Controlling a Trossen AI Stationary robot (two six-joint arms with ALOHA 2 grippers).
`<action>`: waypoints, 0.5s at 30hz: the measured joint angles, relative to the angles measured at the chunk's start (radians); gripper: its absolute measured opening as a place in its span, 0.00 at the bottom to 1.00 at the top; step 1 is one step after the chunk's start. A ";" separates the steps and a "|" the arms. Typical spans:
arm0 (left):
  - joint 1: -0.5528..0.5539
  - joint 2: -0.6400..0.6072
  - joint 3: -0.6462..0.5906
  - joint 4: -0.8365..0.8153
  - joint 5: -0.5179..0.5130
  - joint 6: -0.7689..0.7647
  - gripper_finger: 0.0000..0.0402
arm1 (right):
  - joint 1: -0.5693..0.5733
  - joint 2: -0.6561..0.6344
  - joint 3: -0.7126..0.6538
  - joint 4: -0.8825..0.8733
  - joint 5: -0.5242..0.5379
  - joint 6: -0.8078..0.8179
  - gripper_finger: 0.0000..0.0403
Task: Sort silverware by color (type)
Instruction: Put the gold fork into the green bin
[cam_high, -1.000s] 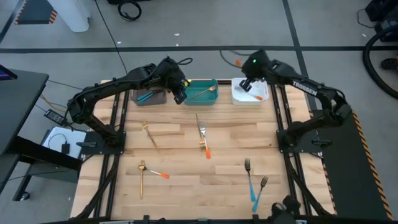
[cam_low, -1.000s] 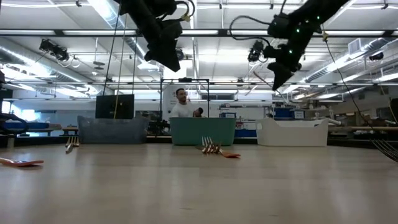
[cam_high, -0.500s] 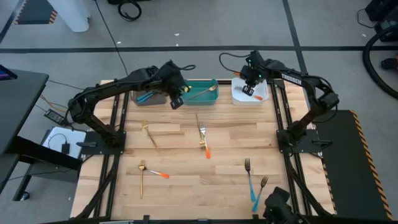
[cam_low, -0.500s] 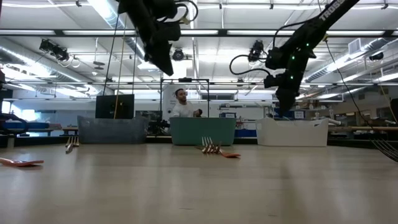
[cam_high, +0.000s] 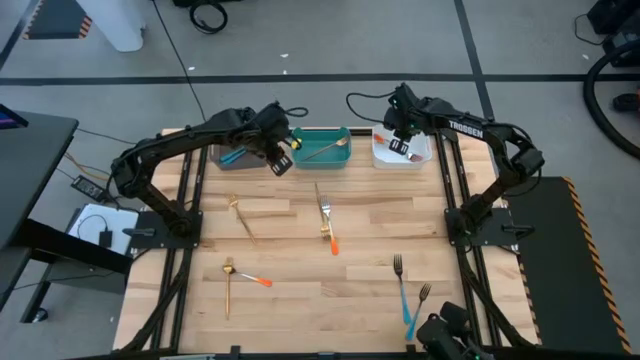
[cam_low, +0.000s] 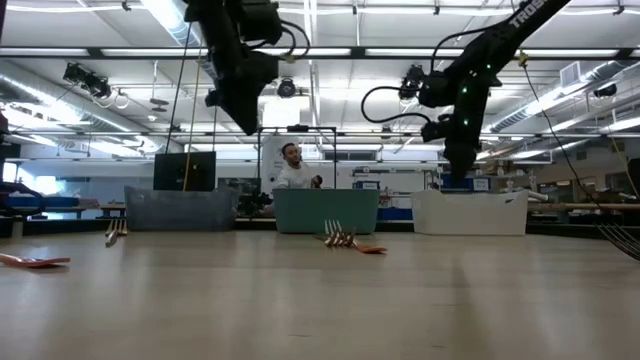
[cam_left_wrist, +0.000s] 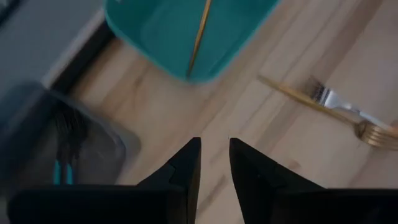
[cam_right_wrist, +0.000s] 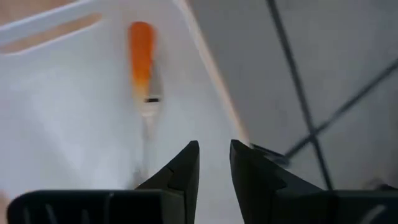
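Silverware lies on the table in the high view: a gold fork (cam_high: 242, 216), a gold fork beside an orange-handled one (cam_high: 327, 222), a gold piece crossing an orange-handled one (cam_high: 240, 279), and two blue-handled forks (cam_high: 406, 292). My left gripper (cam_high: 279, 163) (cam_left_wrist: 214, 152) hovers part open over bare wood between the grey bin (cam_high: 240, 155) and the teal bin (cam_high: 322, 147). My right gripper (cam_high: 400, 148) (cam_right_wrist: 214, 155) hangs part open over the white bin (cam_high: 415, 152), pointing down. An orange-handled utensil (cam_right_wrist: 142, 59) lies on that bin's floor.
The three bins stand in a row along the far edge; the teal one holds a gold utensil (cam_left_wrist: 198, 37), the grey one a blue-handled piece (cam_left_wrist: 59, 174). A person (cam_low: 293, 170) stands in the room behind the table. Bare wood spans the table's middle and near left.
My left gripper has drifted from in front of the teal bin toward the table's left, over the gap beside the grey bin. My right gripper has come down over the white bin and tipped to point downward, its forearm swinging toward the far edge.
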 joint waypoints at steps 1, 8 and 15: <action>-0.002 0.005 0.000 -0.026 0.001 -0.022 0.25 | 0.004 0.000 0.004 0.002 0.025 0.002 0.24; -0.036 0.077 0.000 -0.174 -0.009 -0.355 0.31 | 0.016 0.000 0.028 -0.013 0.083 0.026 0.24; -0.104 0.131 0.000 -0.259 -0.090 -0.617 0.32 | 0.016 0.000 0.034 -0.014 0.081 0.024 0.24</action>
